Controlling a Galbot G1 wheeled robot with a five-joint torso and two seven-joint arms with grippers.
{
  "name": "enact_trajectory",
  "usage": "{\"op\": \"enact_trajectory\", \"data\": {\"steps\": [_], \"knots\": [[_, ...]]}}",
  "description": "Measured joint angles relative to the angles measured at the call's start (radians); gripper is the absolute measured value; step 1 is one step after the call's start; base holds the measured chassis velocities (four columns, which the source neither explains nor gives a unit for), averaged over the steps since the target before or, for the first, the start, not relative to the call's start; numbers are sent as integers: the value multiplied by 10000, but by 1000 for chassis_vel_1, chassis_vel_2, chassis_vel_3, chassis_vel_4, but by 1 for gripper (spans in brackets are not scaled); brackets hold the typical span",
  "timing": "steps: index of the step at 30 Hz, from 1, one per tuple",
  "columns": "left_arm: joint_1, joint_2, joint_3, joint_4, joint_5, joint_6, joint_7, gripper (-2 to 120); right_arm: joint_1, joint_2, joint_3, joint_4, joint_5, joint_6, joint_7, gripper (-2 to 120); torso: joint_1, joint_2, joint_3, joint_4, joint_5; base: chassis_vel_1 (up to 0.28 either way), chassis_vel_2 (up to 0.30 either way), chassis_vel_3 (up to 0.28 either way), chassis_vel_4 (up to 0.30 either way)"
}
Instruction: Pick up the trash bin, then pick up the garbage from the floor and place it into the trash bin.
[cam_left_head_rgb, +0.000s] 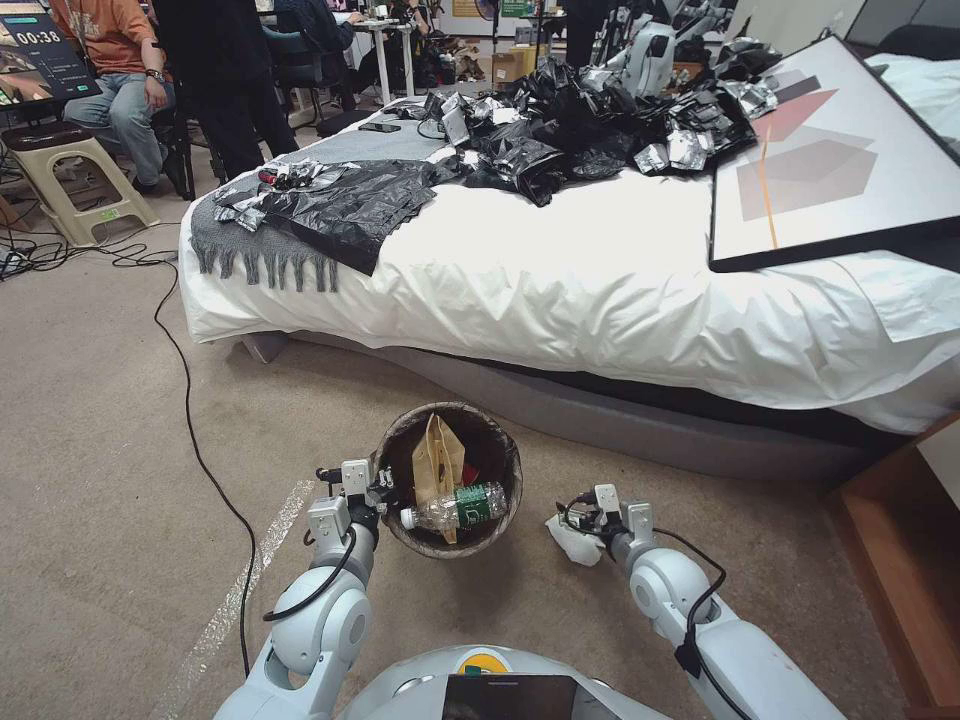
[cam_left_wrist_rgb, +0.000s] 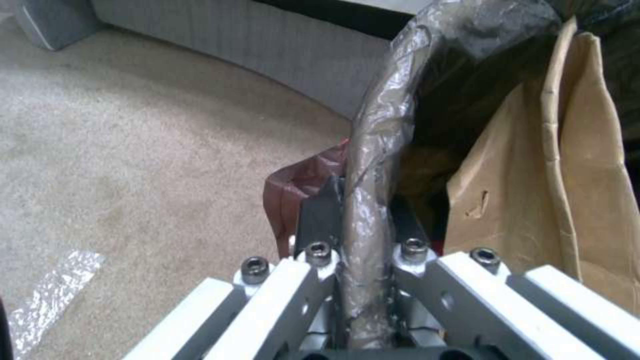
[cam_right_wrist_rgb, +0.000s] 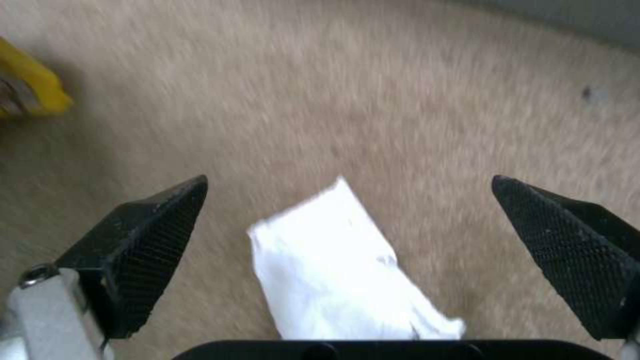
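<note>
— Where's the trash bin (cam_left_head_rgb: 450, 480)?
— On the carpet (cam_left_head_rgb: 110, 420) by the bed (cam_left_head_rgb: 600, 290) — left gripper (cam_left_wrist_rgb: 357, 235) is clamped on its bagged rim. A tan paper bag (cam_left_head_rgb: 437, 462) and a clear bottle (cam_left_head_rgb: 455, 506) sit inside.
— And the right gripper (cam_right_wrist_rgb: 347, 250)?
— Fingers spread wide over a white tissue (cam_right_wrist_rgb: 347, 280) — near the bin.

You're facing a bed (cam_left_head_rgb: 600, 290) with black plastic bags (cam_left_head_rgb: 560, 130), a grey fringed blanket (cam_left_head_rgb: 262, 262) and a framed picture (cam_left_head_rgb: 840, 160); a black cable (cam_left_head_rgb: 190, 420) crosses the carpet (cam_left_head_rgb: 90, 450).
</note>
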Motion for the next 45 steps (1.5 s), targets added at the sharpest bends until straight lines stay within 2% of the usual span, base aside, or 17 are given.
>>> {"op": "enact_trajectory", "data": {"steps": [3, 11, 30, 34, 37, 40, 41, 42, 44, 45], "knots": [[-25, -104, 36, 121, 79, -1, 17, 0, 731, -403, -374, -1010, 498, -681, -18, 100, 0, 0, 0, 0, -2, 0, 0, 0, 0], [-47, -191, 82, 227, 181, -13, 35, 0, 1470, -281, -839, -2751, 402, -777, -333, 100, 0, 0, 0, -2, -1, 0, 0, 0, 0], [-9, -249, 121, 231, 331, -31, 56, 0, 2126, 365, -1357, -4400, -214, -683, -762, 100, 0, 0, 0, -1, -3, 0, 0, 0, 0], [-5, -250, 124, 228, 343, -40, 56, 0, 2105, 491, -1343, -4628, -332, -561, -786, 91, 0, 0, -1, 0, -3, 0, 0, 0, 0], [-1, -280, 160, 228, 385, -67, 55, 0, 2018, 638, -1319, -4846, -472, -433, -862, 76, 0, 0, -1, 0, -2, 0, 0, 0, 0], [-4, -282, 159, 228, 388, -70, 54, 0, 1996, 652, -1292, -4901, -514, -379, -893, 71, 0, 0, -1, -1, -3, 0, 0, 0, 0], [-11, -284, 151, 228, 388, -73, 54, 0, 1977, 661, -1260, -4959, -558, -305, -919, 64, 0, 1, -1, -2, -6, 0, 0, 0, 0], [-11, -284, 151, 228, 388, -73, 54, 0, 1977, 661, -1260, -4959, -558, -305, -919, 64, 0, 1, -1, -2, -6, 0, 0, 0, 0], [-18, -278, 128, 228, 386, -78, 52, 0, 1968, 668, -1211, -5059, -624, -179, -959, 53, 0, 1, -2, -4, -10, 0, 0, 0, 0], [-18, -278, 128, 228, 386, -78, 52, 0, 1968, 668, -1211, -5059, -624, -179, -959, 53, 0, 1, -2, -4, -10, 0, 0, 0, 0]]}}
